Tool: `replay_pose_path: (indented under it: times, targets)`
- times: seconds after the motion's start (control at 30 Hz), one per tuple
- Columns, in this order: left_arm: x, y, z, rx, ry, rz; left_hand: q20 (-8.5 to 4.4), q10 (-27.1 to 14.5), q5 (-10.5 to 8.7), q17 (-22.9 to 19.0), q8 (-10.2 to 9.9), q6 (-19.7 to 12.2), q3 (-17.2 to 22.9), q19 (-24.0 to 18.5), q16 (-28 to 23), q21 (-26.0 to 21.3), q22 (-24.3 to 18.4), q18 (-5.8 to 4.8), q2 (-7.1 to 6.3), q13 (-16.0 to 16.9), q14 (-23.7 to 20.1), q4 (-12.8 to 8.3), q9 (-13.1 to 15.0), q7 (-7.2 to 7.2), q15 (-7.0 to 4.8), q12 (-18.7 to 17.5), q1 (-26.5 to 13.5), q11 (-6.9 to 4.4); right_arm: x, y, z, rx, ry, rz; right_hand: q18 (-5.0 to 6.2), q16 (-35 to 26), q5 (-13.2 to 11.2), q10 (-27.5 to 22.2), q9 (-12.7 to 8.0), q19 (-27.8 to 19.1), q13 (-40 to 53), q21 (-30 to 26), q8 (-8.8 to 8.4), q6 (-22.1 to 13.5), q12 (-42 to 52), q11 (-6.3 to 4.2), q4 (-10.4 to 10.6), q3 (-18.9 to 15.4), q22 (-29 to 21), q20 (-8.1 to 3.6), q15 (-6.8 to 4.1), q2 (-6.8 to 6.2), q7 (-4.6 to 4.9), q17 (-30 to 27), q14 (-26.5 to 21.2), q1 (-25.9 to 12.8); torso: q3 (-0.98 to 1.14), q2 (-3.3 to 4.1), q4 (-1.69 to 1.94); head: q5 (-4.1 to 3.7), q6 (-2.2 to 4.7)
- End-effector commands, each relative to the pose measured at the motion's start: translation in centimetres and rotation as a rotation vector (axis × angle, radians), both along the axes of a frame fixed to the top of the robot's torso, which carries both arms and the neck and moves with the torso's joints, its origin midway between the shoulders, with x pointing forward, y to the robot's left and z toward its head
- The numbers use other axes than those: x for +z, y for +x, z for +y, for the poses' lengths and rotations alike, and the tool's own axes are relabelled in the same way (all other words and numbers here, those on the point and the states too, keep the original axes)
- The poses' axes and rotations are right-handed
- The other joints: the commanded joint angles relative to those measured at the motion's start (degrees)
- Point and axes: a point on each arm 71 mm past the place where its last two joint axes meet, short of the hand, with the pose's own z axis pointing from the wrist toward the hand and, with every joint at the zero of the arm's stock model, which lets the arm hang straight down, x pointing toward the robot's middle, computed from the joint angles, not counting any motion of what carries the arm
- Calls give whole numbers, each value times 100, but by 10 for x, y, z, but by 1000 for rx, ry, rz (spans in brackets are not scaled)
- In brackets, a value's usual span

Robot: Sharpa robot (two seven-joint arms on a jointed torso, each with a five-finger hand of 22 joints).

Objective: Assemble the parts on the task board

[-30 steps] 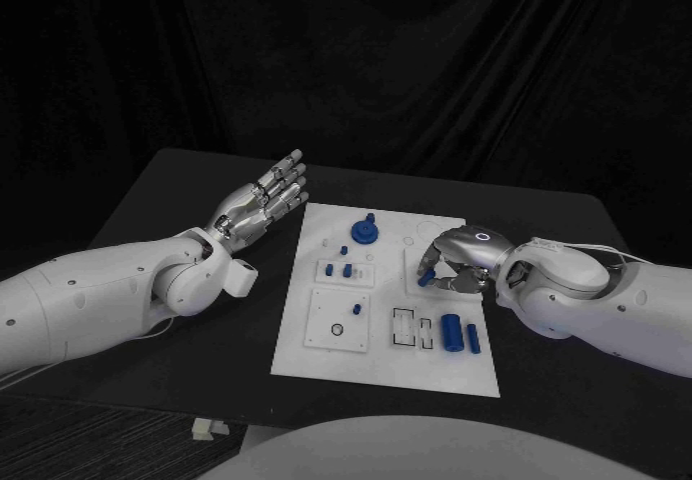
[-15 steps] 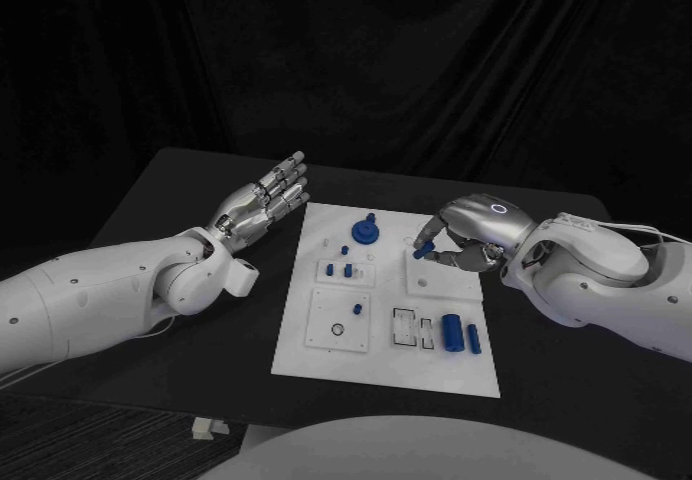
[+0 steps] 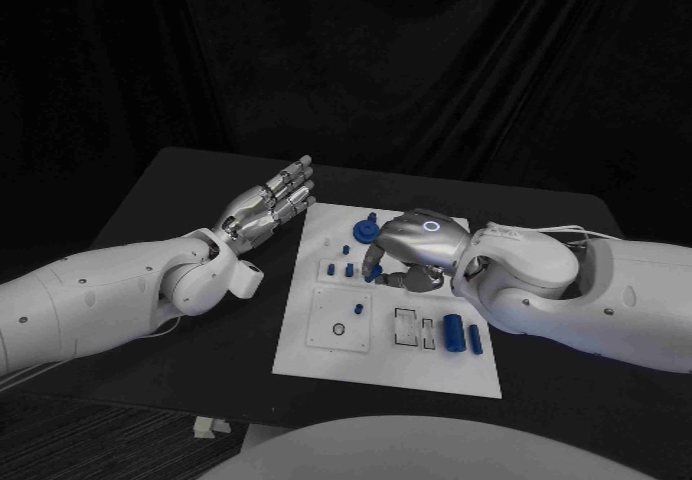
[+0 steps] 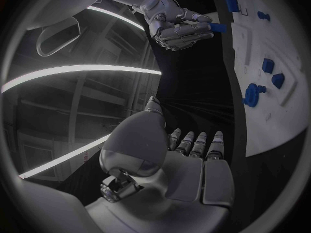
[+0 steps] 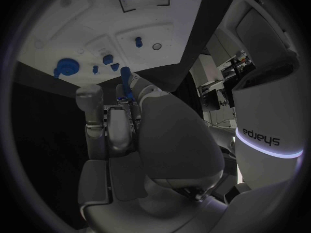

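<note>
- Black drapery hangs behind a black counter (image 3: 173,330); the white task board (image 3: 433,375) lies mid-frame in the head view, with blue parts standing in its upper half and two lying at its lower right.
- Right hand (image 3: 404,258) hangs over the board's upper middle, pinching a small blue peg (image 5: 127,85) at its fingertips.
- Left hand (image 3: 267,205) is released, fingers straight and spread, over the counter just left of the board's upper edge.
- Risk, as I judge it: the pinch looks light, so a tilted peg could miss its socket, slip free, or nudge the blue knob (image 3: 365,231) just beside it.
- Right wrist view shows the peg against the fingertips; in the head view the hand mostly covers it. Left wrist view shows the peg protruding sideways from the right hand.
</note>
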Motion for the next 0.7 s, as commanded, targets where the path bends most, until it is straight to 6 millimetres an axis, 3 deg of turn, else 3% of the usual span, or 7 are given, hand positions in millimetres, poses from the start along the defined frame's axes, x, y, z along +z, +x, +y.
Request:
replay_pose_path:
  times: [0.03,0.13,0.23,0.33,0.57,0.7]
  targets:
    - [0,-1,-3,-17,-19,5,36,16,38,-6,14,-16,36,4,-21,-33,-8,70,11,-9,-13,10,6,30,42,-18,59,39,-8,-1,10,21,-89,-36,-38,4,-2,315,3,42,5,18,33,38,-18,-287,-11,13,563,-5,0,15,-1,-1,38,-60,-2,6,32,6,-1]
    - [0,-1,-4,-20,-19,6,36,16,38,-6,14,-16,36,4,-21,-33,-8,70,11,-9,-13,10,6,30,42,-18,59,39,-13,-4,22,48,-94,-31,-35,5,-1,323,1,40,5,3,27,35,-26,-289,-17,16,559,-8,-2,12,-2,2,43,-60,-5,14,44,-11,-1]
    - [-1,-1,-5,-24,-21,8,44,16,54,-6,14,-18,40,4,-21,-33,-8,71,31,-9,-13,11,6,26,50,-18,68,50,-20,-7,33,74,-95,-21,-36,-1,7,333,-10,46,2,4,-4,5,-52,-288,-34,26,558,-14,-5,8,3,1,51,-60,-3,14,20,19,-1]
    - [-2,-1,-7,-29,-22,10,53,16,76,-6,16,-11,43,4,-21,-33,-8,71,49,-9,-13,10,7,36,60,-19,78,64,-28,-11,40,92,-97,-6,-35,-7,20,349,-18,46,4,-9,-23,-10,-67,-289,-49,38,554,-17,-7,9,7,-1,56,-56,-6,14,27,13,-1]
    - [-3,-1,-7,-30,-23,13,73,16,106,-6,24,24,43,4,-21,-33,-8,72,76,-9,-13,9,15,83,76,-17,96,94,-43,-17,48,107,-99,28,-33,-15,23,355,-22,44,4,-20,-36,-20,-78,-288,-62,41,551,-19,-7,0,9,-9,56,-54,3,9,1,43,-1]
    - [-4,-1,-6,-30,-24,14,74,16,111,-6,21,8,43,4,-21,-33,-8,73,79,-8,-13,10,11,86,77,-16,98,99,-48,-22,50,113,-91,37,-34,-15,36,364,-25,45,5,-18,-44,-20,-90,-289,-81,50,552,-22,-8,-3,10,-4,60,-44,5,8,12,39,-1]
